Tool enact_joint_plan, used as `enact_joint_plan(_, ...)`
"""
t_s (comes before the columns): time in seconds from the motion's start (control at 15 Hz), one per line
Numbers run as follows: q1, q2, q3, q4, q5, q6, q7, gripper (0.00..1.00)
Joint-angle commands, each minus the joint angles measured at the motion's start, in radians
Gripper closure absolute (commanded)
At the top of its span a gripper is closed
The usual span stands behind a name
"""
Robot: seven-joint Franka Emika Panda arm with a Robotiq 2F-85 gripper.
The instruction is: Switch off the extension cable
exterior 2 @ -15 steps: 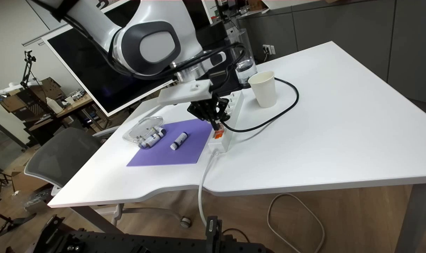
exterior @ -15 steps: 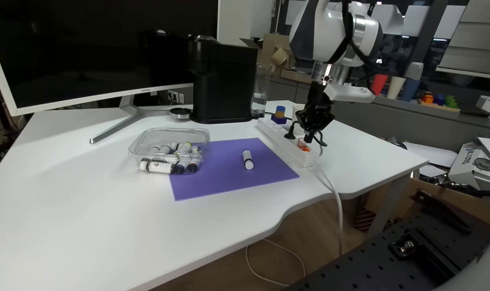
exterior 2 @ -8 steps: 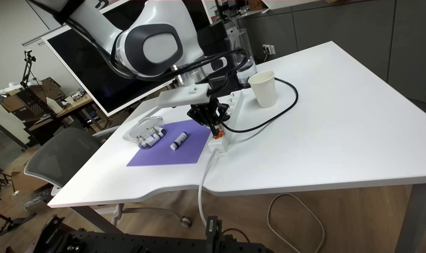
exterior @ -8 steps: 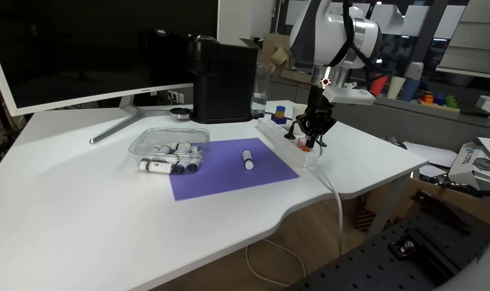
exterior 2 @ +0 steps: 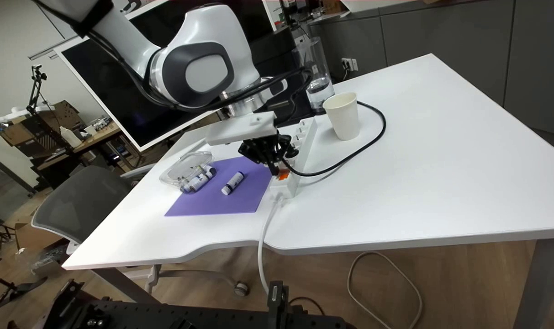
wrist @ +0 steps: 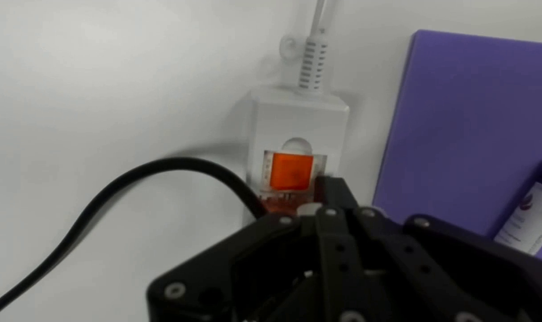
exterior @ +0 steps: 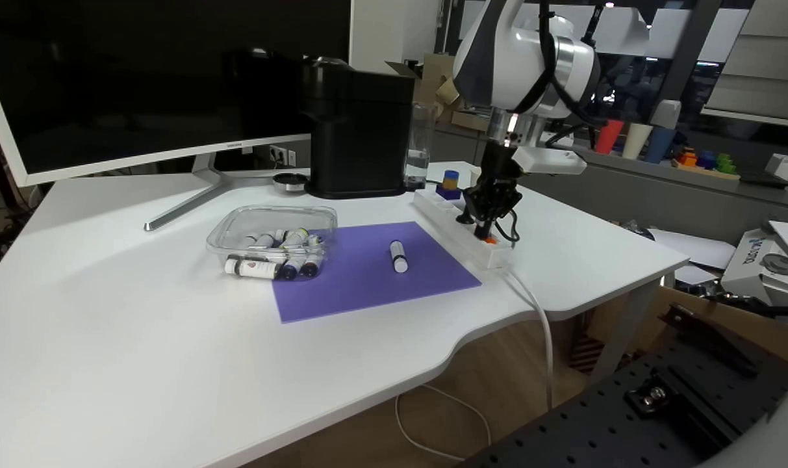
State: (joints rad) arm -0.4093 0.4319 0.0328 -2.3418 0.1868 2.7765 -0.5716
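The extension cable is a white power strip that lies on the table, in both exterior views (exterior: 495, 256) (exterior 2: 283, 187) and the wrist view (wrist: 302, 120). Its orange-red switch sits near the cord end and shows in both exterior views (exterior: 491, 240) (exterior 2: 283, 175) and the wrist view (wrist: 291, 171). The white cord leaves that end. My gripper points down with fingers together and nothing seen between them, in both exterior views (exterior: 482, 232) (exterior 2: 275, 171) and the wrist view (wrist: 335, 192). The fingertips are low at the switch's mat-side edge. Contact cannot be told.
A black cable (exterior 2: 350, 157) loops from the strip past a paper cup (exterior 2: 343, 116). A purple mat (exterior: 368, 286) with a white tube (exterior: 399, 257) lies beside the strip. A clear tub (exterior: 270, 224) of tubes, a coffee machine (exterior: 361, 130) and a monitor (exterior: 173, 78) stand farther off.
My gripper first went lower over the switch, then shifted sideways toward the purple mat, to the switch's edge. The strip has not visibly moved.
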Motion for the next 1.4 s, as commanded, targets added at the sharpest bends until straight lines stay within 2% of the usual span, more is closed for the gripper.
enact_joint_plan(0.0,-0.008,0.001,0.006,0.0,-0.012,0.0,0.002,0.99)
enact_joint_plan(0.47,0.003,-0.002,-0.019,0.0,-0.068,0.011,-0.008,1.0)
enact_joint_plan(0.93,-0.019,0.014,0.003,0.0,-0.098,0.062,-0.078,1.0)
enact_joint_plan(1.33,-0.023,0.024,-0.011,-0.012,-0.116,0.111,-0.085,1.0)
